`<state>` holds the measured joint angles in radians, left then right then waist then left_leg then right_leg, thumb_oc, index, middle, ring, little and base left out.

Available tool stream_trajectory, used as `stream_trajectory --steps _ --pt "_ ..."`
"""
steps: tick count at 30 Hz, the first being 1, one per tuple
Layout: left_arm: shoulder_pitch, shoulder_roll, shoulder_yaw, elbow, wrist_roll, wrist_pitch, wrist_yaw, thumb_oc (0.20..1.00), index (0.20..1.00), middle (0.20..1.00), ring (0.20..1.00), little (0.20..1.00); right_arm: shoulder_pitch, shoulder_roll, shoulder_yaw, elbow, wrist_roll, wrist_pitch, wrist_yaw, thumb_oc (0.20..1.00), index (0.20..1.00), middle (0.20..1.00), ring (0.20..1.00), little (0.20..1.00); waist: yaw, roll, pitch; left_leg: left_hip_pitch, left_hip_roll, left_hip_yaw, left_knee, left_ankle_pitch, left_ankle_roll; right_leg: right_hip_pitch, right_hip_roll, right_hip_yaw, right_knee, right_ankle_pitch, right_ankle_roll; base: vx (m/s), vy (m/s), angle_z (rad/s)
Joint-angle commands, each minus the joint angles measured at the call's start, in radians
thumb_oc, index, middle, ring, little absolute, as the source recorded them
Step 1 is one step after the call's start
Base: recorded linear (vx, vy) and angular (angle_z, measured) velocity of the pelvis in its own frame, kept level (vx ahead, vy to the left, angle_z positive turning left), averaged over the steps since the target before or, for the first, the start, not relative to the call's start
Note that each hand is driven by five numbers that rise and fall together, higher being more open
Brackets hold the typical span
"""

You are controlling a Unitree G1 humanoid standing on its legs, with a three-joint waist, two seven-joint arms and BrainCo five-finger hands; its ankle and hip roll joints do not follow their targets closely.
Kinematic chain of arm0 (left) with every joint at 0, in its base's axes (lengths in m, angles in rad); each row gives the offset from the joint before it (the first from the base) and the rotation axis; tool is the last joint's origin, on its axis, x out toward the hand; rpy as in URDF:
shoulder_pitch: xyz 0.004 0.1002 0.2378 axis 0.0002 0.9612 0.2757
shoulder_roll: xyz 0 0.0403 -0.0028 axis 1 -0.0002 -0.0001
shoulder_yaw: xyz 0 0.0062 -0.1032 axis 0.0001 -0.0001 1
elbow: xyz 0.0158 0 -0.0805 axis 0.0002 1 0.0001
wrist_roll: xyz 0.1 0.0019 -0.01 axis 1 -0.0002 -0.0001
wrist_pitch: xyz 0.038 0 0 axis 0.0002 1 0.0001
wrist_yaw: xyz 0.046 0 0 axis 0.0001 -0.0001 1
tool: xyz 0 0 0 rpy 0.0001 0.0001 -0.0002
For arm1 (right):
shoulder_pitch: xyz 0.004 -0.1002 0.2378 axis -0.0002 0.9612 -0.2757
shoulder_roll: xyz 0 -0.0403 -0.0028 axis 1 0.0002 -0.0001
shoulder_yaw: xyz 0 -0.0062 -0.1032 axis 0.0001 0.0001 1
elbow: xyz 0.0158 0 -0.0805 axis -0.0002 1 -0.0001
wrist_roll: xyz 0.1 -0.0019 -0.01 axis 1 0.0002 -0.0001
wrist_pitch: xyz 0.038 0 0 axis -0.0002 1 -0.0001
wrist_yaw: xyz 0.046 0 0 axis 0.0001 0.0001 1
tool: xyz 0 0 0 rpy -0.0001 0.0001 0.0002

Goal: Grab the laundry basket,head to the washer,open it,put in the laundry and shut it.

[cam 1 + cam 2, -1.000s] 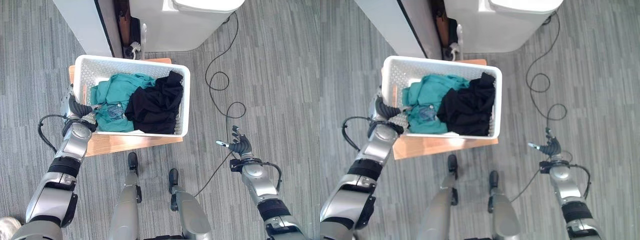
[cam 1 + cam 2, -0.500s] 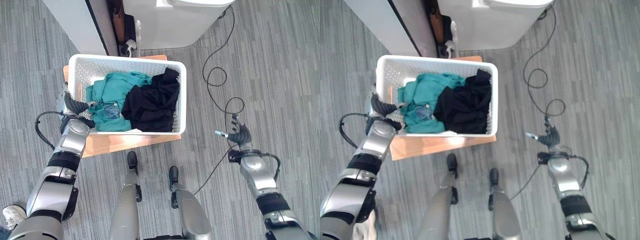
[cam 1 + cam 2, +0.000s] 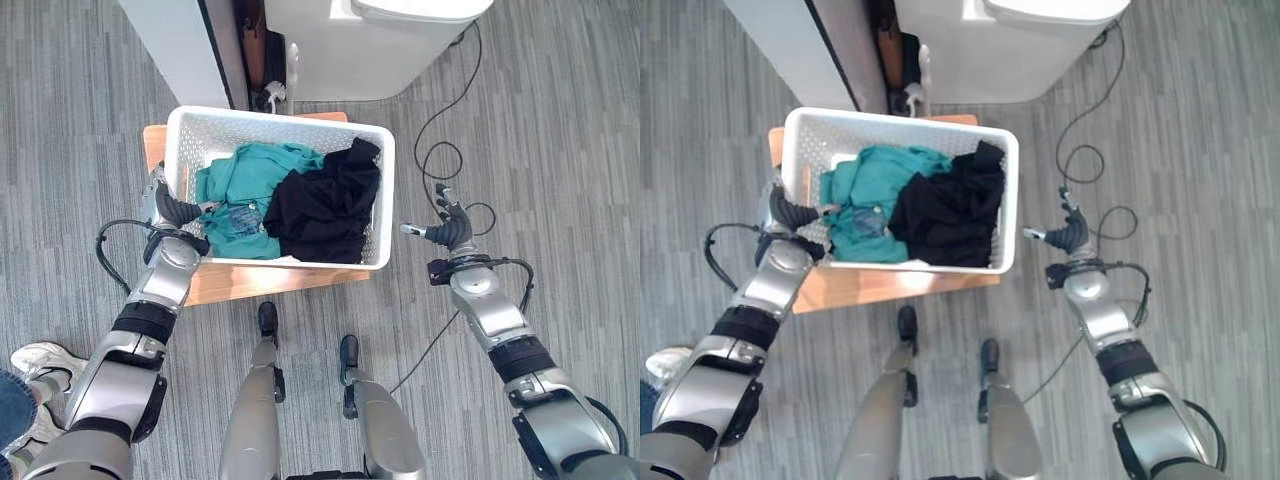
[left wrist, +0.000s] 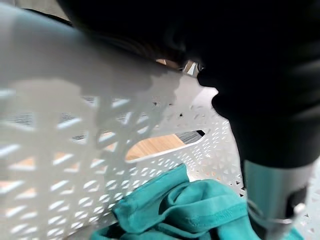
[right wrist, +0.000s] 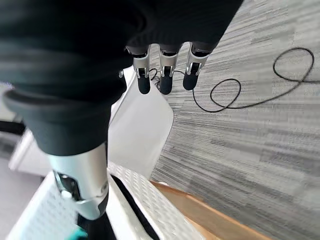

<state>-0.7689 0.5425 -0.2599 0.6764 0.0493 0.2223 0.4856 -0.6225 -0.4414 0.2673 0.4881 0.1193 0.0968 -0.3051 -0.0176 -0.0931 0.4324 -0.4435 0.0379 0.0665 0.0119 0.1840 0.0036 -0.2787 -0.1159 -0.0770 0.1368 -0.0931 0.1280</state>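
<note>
The white perforated laundry basket (image 3: 290, 118) stands on a low wooden table (image 3: 250, 282). It holds teal clothes (image 3: 245, 190) on the left and black clothes (image 3: 325, 205) on the right. My left hand (image 3: 168, 212) rests open at the basket's left rim, its thumb (image 4: 272, 190) hooked inside the wall above the teal cloth (image 4: 190, 210). My right hand (image 3: 447, 230) hovers open just off the basket's right wall, fingers (image 5: 165, 82) straight and thumb pointing at the basket. The white washer (image 3: 370, 45) stands right behind the basket, lid down.
A grey cabinet panel (image 3: 180, 45) stands left of the washer, with a dark gap between them. A black power cable (image 3: 440, 160) loops on the carpet right of the basket. A person's shoe (image 3: 35, 358) shows at the lower left.
My right hand has come up and in from the open floor to the basket's right side. The left hand stays on the left rim. The camera has shifted slightly.
</note>
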Motion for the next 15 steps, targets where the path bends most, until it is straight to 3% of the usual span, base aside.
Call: stream_trajectory --steps 1,4,15 --pt "-0.065 -0.031 -0.001 0.002 0.022 -0.018 0.019 1.0 1.0 1.0 1.0 1.0 -0.025 -0.002 -0.02 -0.012 -0.021 0.001 -0.043 1.0 1.0 1.0 1.0 1.0 0.012 0.0 -0.024 -0.048 0.027 -0.091 0.171 -0.211 -0.039 -0.087 -0.086 -0.028 -0.071 0.149 0.013 -0.01 0.013 0.12" --pt "-0.085 -0.035 -0.018 -0.001 0.014 -0.018 0.025 1.0 1.0 1.0 1.0 1.0 -0.1 0.04 0.003 0.053 0.022 0.0 -0.062 1.0 1.0 1.0 1.0 1.0 0.027 0.002 -0.017 -0.059 0.022 -0.096 0.181 -0.212 -0.04 -0.085 -0.088 -0.035 -0.074 0.152 0.012 -0.01 0.009 0.06" --pt "-0.112 -0.046 -0.038 -0.021 -0.016 -0.023 0.04 1.0 1.0 1.0 1.0 1.0 -0.265 0.071 0.036 0.171 0.087 0.003 -0.101 1.0 1.0 1.0 1.0 1.0 0.051 0.011 -0.006 -0.086 0.012 -0.101 0.204 -0.219 -0.039 -0.093 -0.092 -0.033 -0.073 0.156 0.012 0.0 0.003 0.01"
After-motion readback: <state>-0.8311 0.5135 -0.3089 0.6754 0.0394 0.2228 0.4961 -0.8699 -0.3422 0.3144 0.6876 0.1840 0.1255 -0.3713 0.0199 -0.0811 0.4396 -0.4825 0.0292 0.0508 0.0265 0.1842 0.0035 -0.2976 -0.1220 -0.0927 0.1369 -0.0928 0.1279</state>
